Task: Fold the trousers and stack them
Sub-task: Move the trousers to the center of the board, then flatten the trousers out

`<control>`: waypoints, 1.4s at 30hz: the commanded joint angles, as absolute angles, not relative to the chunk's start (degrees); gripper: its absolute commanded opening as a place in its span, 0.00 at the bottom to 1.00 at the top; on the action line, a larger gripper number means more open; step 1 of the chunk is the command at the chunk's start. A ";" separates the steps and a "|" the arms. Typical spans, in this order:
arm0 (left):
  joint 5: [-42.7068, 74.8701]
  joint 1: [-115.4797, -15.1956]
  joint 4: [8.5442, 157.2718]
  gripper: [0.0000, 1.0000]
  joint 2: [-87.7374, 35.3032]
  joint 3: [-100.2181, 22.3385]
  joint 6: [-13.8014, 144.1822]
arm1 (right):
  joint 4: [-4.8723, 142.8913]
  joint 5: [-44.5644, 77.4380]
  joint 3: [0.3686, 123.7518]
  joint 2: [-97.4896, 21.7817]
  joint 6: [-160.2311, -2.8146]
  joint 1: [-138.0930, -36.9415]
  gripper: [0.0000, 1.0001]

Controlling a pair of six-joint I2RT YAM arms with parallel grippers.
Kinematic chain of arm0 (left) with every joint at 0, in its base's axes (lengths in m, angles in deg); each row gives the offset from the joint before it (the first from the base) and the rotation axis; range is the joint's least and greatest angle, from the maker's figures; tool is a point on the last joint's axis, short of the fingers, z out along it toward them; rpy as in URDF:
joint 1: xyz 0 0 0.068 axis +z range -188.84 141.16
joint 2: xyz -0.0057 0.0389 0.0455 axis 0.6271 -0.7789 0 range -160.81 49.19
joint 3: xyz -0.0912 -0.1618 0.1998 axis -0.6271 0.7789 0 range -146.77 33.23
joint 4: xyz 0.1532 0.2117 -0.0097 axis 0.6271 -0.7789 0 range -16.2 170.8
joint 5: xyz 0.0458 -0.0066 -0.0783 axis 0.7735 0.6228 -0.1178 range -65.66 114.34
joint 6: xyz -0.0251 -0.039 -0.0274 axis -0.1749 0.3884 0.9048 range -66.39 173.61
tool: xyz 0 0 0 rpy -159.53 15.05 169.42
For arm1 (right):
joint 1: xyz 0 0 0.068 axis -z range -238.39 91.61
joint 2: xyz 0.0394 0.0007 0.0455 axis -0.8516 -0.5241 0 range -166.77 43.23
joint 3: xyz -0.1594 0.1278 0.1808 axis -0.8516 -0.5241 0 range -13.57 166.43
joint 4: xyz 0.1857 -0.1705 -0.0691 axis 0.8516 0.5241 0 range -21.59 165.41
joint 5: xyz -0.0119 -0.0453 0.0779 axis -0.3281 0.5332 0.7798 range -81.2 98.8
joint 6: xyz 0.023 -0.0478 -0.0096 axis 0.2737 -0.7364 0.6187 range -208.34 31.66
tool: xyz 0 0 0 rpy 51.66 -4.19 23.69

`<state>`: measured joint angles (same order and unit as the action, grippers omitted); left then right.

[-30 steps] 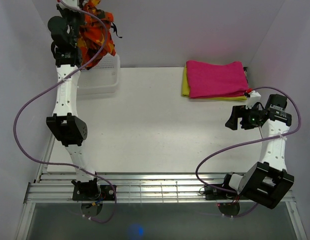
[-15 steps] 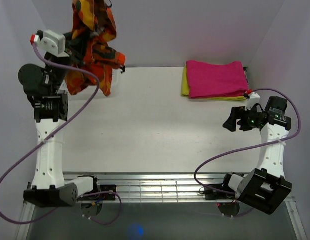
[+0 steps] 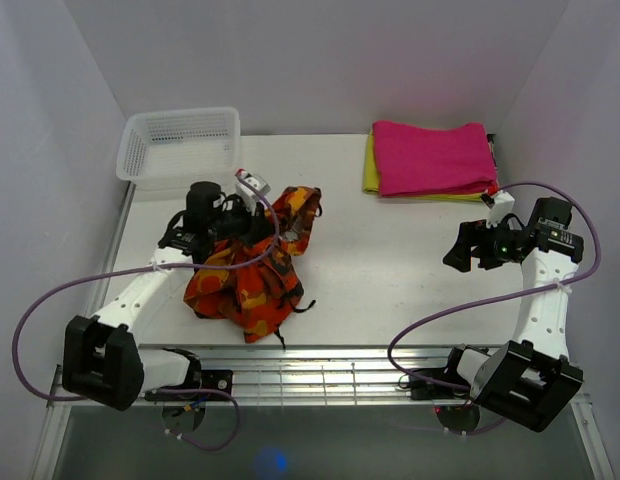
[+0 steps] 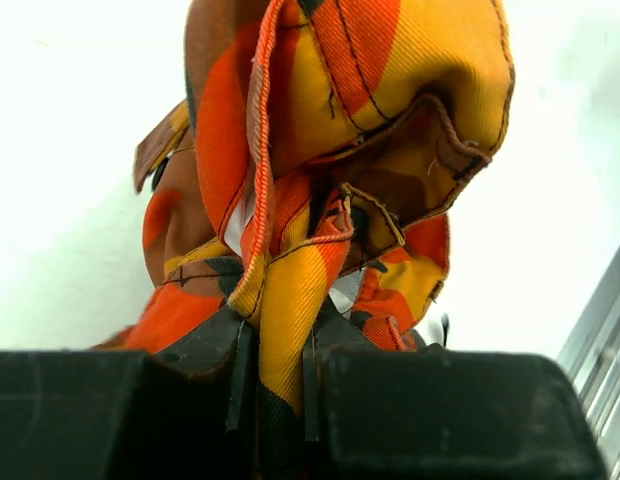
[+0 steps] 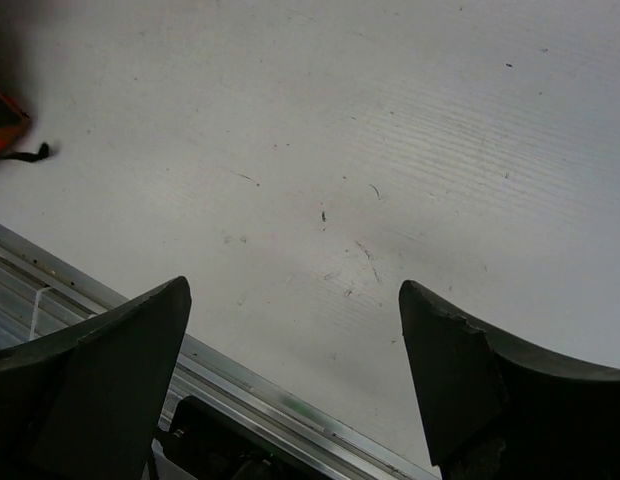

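The camouflage trousers (image 3: 252, 270), orange, red, yellow and black, hang bunched over the table's left front part. My left gripper (image 3: 260, 222) is well above the table and shut on a fold of the trousers (image 4: 290, 290); the cloth is pinched between the two black fingers (image 4: 205, 355). A corner of the trousers shows at the left edge of the right wrist view (image 5: 2, 125). My right gripper (image 3: 460, 250) is open and empty above bare table on the right, its wide-apart fingers (image 5: 120, 350) framing the front edge.
A white mesh basket (image 3: 180, 143) stands at the back left. A folded magenta-pink cloth (image 3: 432, 156) lies on a folded yellow cloth (image 3: 371, 170) at the back right. A metal rail frame (image 3: 330, 375) runs along the table's near edge.
My left arm has swung down from high at the back left, carrying the trousers over the table's left front. The basket is now uncovered. The right arm barely moved.
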<state>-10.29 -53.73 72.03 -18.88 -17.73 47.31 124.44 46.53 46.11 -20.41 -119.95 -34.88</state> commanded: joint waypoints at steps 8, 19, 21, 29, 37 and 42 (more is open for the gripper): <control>-15.12 -62.39 50.23 0.89 -33.60 -40.58 41.21 | 122.22 56.43 48.83 -26.11 -116.03 -36.33 0.90; -14.59 -62.22 27.81 0.93 -30.63 -49.49 24.98 | 105.42 51.89 48.38 -31.03 -107.93 -55.88 0.92; -13.80 -61.26 26.32 0.93 -27.46 -44.75 24.43 | 106.29 50.29 50.93 -33.76 -108.99 -60.74 0.94; -20.21 -38.15 14.73 0.94 -25.69 -38.84 15.92 | 101.20 34.03 50.50 -39.12 -115.31 -85.53 0.93; -23.29 -20.23 0.41 0.96 -30.42 -37.26 -0.87 | 102.42 28.41 53.40 -43.95 -127.95 -97.58 0.92; -17.94 -19.68 0.73 0.97 -28.07 -29.10 -9.22 | 99.63 22.25 51.82 -46.07 -131.40 -99.52 0.97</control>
<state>-18.49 -19.48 7.29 -30.25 -33.34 0.71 102.61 27.69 51.09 -45.11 -126.45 -98.81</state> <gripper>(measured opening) 0.963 0.942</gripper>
